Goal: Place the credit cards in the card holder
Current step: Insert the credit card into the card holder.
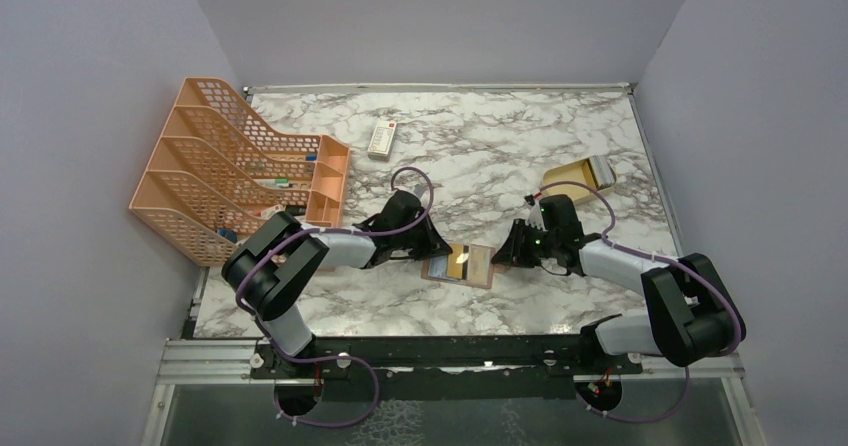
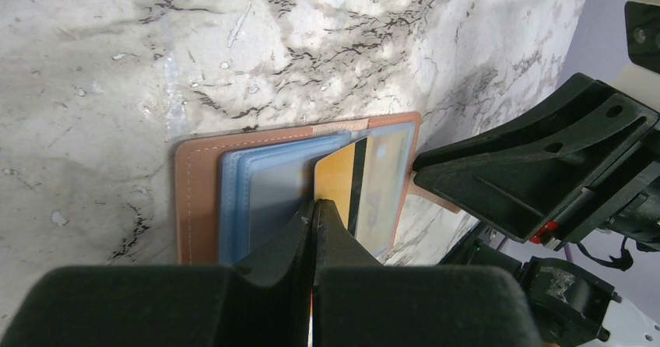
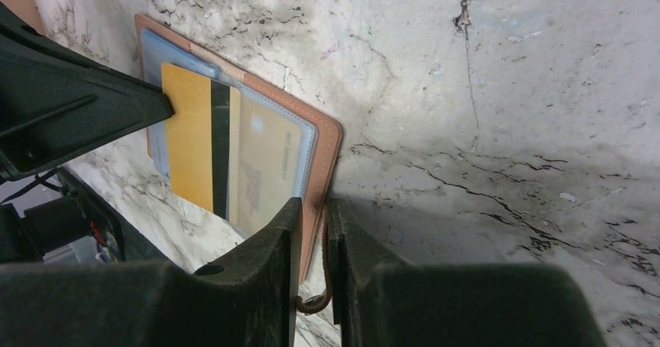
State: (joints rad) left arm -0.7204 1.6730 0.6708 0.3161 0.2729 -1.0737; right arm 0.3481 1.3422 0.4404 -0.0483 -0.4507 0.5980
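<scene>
Pinching gold card (image 2: 335, 177) w/ left gripper (image 2: 314, 208), atop card holder (image 2: 196, 199).

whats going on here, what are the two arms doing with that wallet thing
The right gripper is partly open around one edge of the open brown card holder, which lies flat on the marble table. The left gripper is shut on a gold card at the holder's clear inner pockets. The card's far end seems to be under the plastic already, so it looks partway in, not seated.
</scene>
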